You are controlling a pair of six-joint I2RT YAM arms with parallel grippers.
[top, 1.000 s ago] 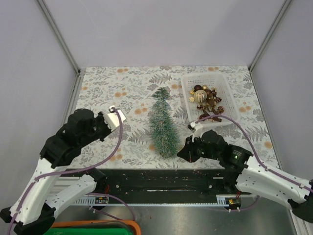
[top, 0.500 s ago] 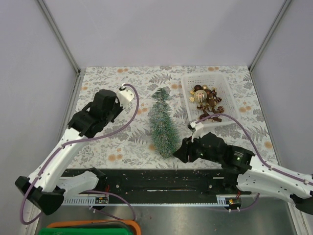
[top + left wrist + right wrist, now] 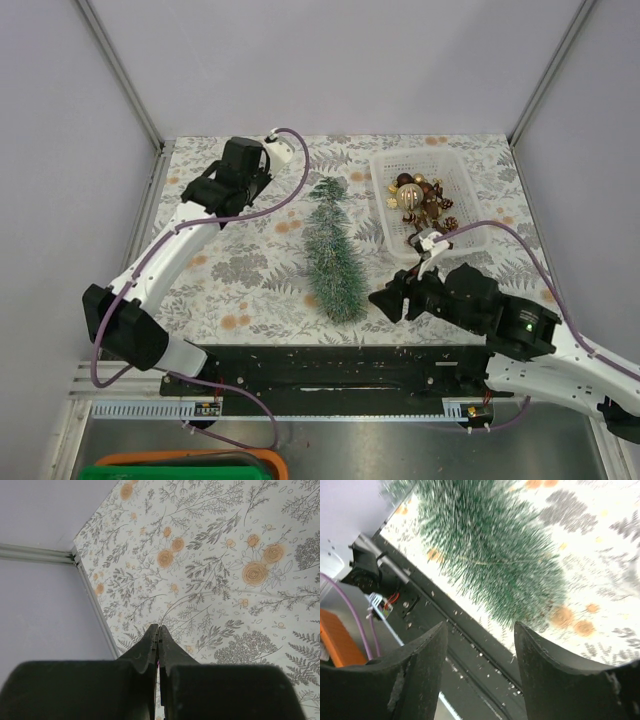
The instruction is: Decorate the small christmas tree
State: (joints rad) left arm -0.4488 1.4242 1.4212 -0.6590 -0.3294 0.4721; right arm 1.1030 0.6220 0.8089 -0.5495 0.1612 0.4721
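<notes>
Floral-print cloth on the table (image 3: 250,270), pale walls on three sides, and I'm reading off the overhead view. The small christmas tree (image 3: 333,250) is mid-table, its narrow tip toward the far wall and its wide end toward the near edge. From these angles I can't tell whether it stands or lies flat. To its right, near the far right corner, sits the white basket (image 3: 462,168) with the gold and brown ornaments (image 3: 420,198) heaped inside, apart from the tree.

Right gripper (image 3: 385,300) is raised, just beside the tree's wide end on its right side. On the right wrist camera its jaws are spread well apart with nothing between them. The frosted green bristles fill the view just past the fingertips (image 3: 436,632), and I see no contact with them.

Left arm reaches out over the far left part of the table, well away from the tree. On its wrist camera the left gripper (image 3: 158,630) has both fingers pressed together, gripping nothing, pointed at bare cloth near the left wall
</notes>
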